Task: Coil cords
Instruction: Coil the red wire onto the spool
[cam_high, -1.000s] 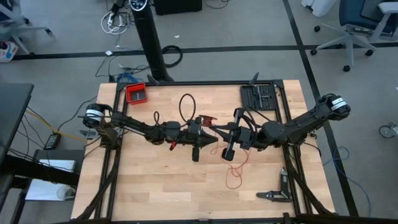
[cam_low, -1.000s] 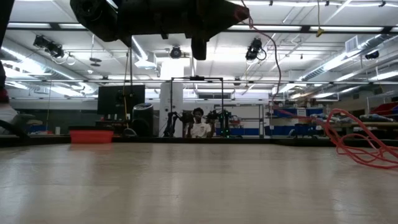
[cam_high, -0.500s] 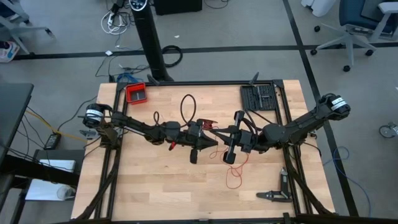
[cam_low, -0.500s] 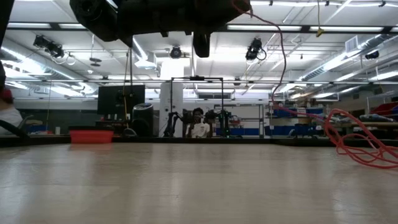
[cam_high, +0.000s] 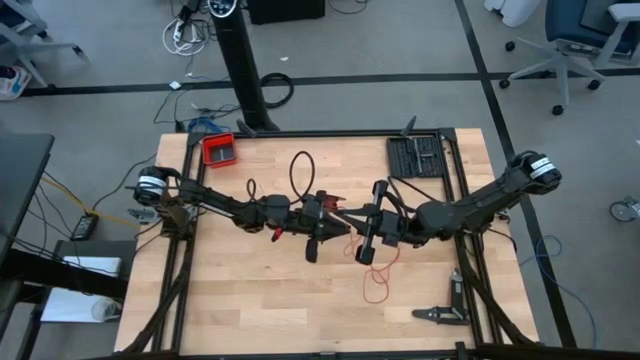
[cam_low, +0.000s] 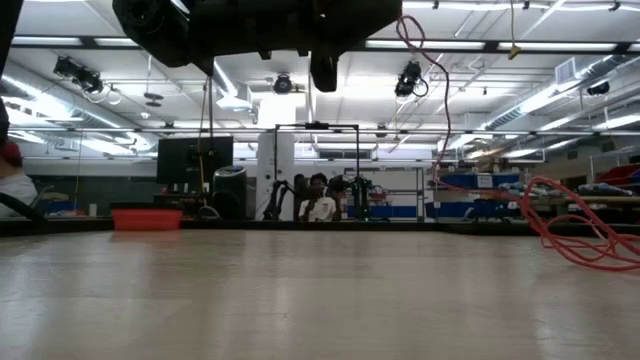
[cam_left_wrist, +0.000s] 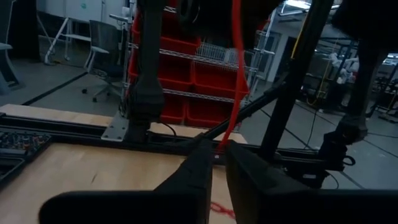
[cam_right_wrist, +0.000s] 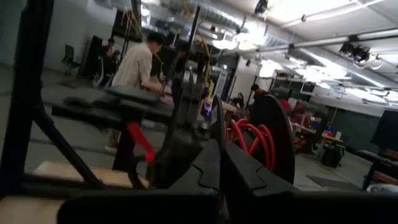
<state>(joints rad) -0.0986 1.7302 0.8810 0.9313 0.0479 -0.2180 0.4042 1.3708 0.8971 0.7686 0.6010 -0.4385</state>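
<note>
A: Where is the red cord (cam_high: 377, 280) lying?

B: Loose loops are resting on the table (cam_high: 250, 300) toward the right side, and a strand is rising to the two claws above the middle.

A: Is the left claw (cam_left_wrist: 219, 163) gripping it?

B: Its fingers are standing slightly apart with the strand running between them; whether they are pinching it, I cannot tell.

A: And the right claw (cam_right_wrist: 219, 163)?

B: Clenched tight, with red coils showing just beyond its fingertips.
</note>
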